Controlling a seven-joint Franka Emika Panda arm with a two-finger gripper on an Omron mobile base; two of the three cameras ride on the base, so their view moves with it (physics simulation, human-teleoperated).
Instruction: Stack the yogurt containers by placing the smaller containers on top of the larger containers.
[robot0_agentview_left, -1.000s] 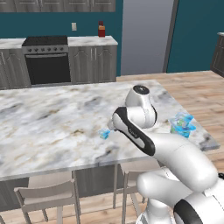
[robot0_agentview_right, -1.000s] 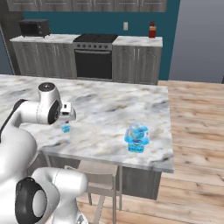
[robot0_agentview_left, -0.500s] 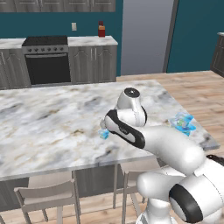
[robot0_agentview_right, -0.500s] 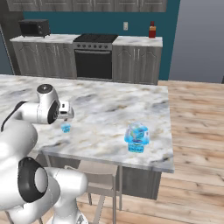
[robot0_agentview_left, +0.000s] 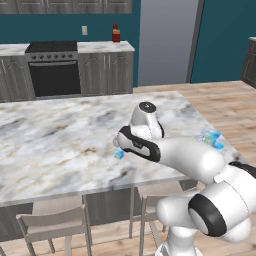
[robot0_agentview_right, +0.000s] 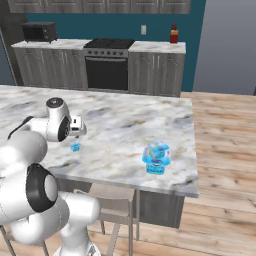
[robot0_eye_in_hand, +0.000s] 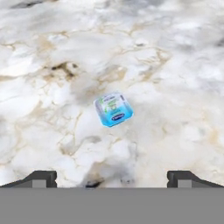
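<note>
The smaller container (robot0_eye_in_hand: 113, 108), a tiny light-blue cup with a pale printed top, stands on the marble island; it also shows as the tiny cup (robot0_agentview_left: 119, 154) (robot0_agentview_right: 75, 146) near the front edge. My gripper (robot0_eye_in_hand: 112, 178) hangs open above and just short of it, its fingertips (robot0_eye_in_hand: 41, 177) spread wide and holding nothing. The hand (robot0_agentview_right: 76, 126) sits a little short of the cup. The larger container (robot0_agentview_right: 156, 157), a light-blue boxy tub (robot0_agentview_left: 211, 139), stands well to the right near the island's right end, apart from the gripper.
The marble island (robot0_agentview_right: 120, 120) has stools (robot0_agentview_left: 55, 225) tucked under its front edge. Behind it are a stove (robot0_agentview_right: 107, 65), a counter with a red bottle (robot0_agentview_right: 174, 34) and a microwave (robot0_agentview_right: 39, 32). Wooden floor lies to the right.
The arm has swung slightly to the left and settled just short of the small cup. The jaws stay open and both containers have not moved.
</note>
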